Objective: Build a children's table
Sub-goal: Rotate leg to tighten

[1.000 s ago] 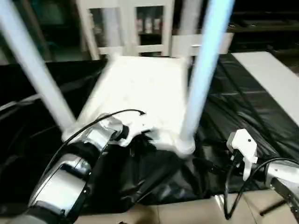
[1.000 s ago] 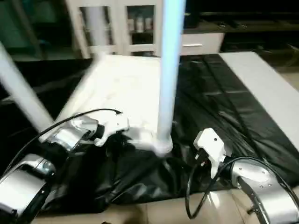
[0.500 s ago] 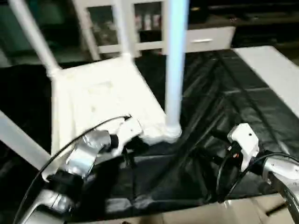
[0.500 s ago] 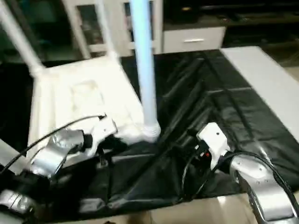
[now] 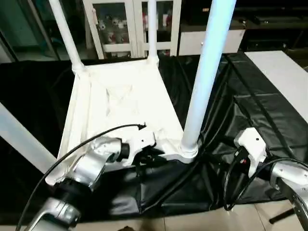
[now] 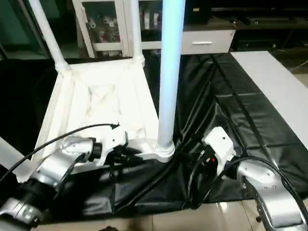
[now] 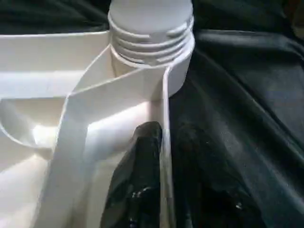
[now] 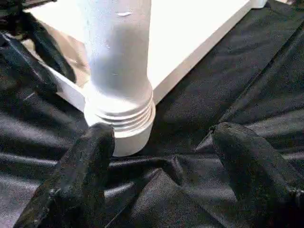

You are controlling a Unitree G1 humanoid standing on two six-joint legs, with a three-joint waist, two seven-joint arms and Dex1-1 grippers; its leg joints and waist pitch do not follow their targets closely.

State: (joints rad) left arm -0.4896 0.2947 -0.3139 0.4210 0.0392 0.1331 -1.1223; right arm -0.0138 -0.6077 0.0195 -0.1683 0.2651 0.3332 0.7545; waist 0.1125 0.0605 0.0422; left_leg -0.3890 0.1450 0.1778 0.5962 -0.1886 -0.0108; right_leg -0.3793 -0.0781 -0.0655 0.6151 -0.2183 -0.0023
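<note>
so you're nearly done: the tabletop (image 5: 120,103) lies upside down with all four legs (image 5: 206,77) up in their sockets, its near rim pinched by your left gripper (image 7: 156,156), right gripper (image 8: 161,156) wide open beside the nearest leg

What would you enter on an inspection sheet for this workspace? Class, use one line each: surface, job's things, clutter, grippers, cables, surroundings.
Surface: black cover, creased, over the bench.
Job's things: white tabletop lies underside up; four legs stand in its corner sockets, nearest leg beside the right arm.
Clutter: nothing seen.
Grippers: left gripper has its jaws astride the tabletop's near rim by the corner socket; right gripper jaws open, empty, just short of that leg's threaded base.
Cables: black cable loops over the left wrist; another hangs from the right wrist.
Surroundings: white glass-door cabinet behind; white panel at right.
</note>
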